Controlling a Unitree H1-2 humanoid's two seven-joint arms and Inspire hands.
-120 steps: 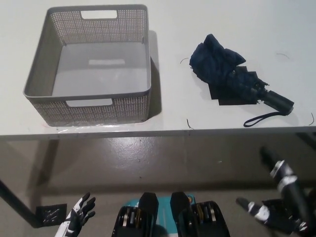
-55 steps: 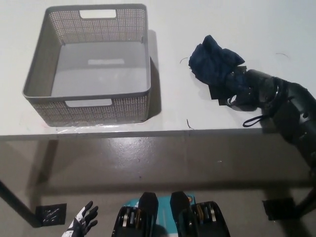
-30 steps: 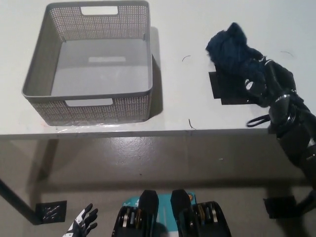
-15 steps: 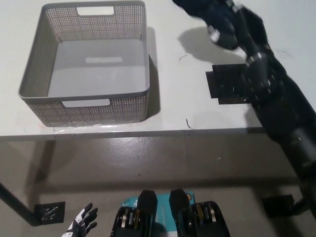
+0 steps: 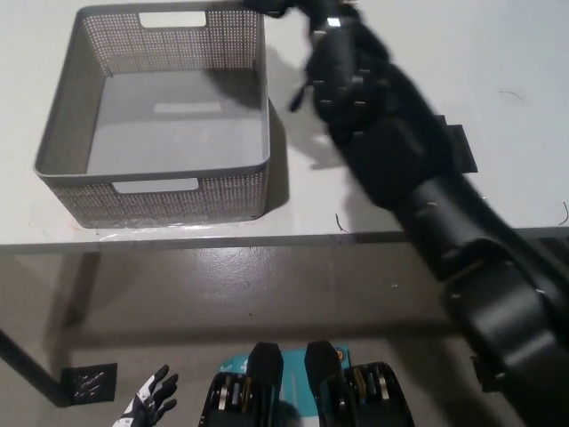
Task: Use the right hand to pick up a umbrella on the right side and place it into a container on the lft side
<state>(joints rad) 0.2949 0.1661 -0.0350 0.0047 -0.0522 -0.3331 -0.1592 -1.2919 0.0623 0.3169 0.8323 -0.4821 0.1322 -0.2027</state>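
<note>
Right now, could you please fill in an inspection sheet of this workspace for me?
Surface: white table, faint pen marks and a black patch partly hidden behind the arm.
Job's things: grey perforated basket on the table's left, nothing inside; the umbrella is barely in view, only a dark bit at the top edge above the basket's far right corner.
Clutter: nothing seen.
Hands: right arm stretches across the table to the top edge, its hand cut off by the frame; left hand low at the bottom left, off the table.
Cables: a thin dark loop beside the right arm, probably the umbrella's strap.
Surroundings: grey floor below the table, a black taped square at lower left.
</note>
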